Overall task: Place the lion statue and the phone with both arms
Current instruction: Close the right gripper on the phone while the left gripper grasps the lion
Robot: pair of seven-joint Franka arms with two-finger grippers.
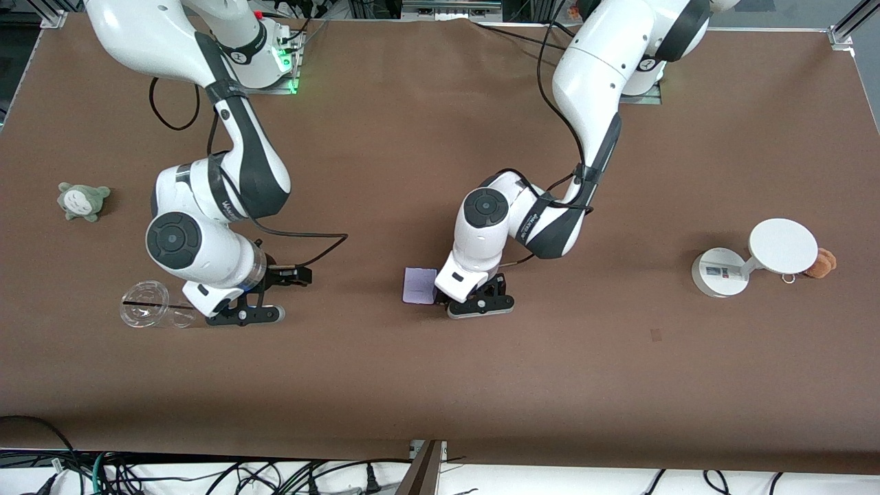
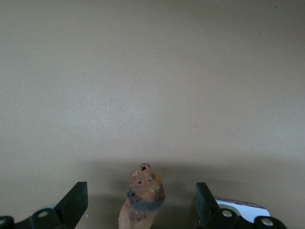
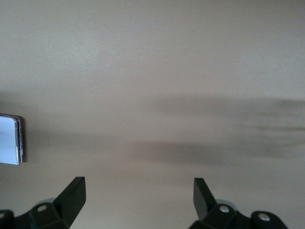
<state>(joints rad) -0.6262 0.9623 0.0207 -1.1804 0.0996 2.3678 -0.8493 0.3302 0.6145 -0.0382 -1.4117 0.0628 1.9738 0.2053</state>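
Note:
The lion statue (image 2: 142, 202), orange-brown with a darker mane, stands between the fingers of my left gripper (image 2: 140, 185) in the left wrist view. Both fingers stay clear of it, so the gripper is open. In the front view my left gripper (image 1: 481, 304) is low at the table's middle and hides the lion. The pale lavender phone (image 1: 419, 285) lies flat beside it, toward the right arm's end, and its edge also shows in the left wrist view (image 2: 240, 207). My right gripper (image 1: 244, 315) is open and empty (image 3: 138, 188) over bare table beside a clear cup.
A clear cup (image 1: 146, 313) lies on its side next to my right gripper. A grey-green plush (image 1: 84, 201) sits near the right arm's end. A white round-based stand (image 1: 753, 258) and a tan plush (image 1: 820, 263) stand near the left arm's end. A pale metal-edged slab (image 3: 9, 139) shows in the right wrist view.

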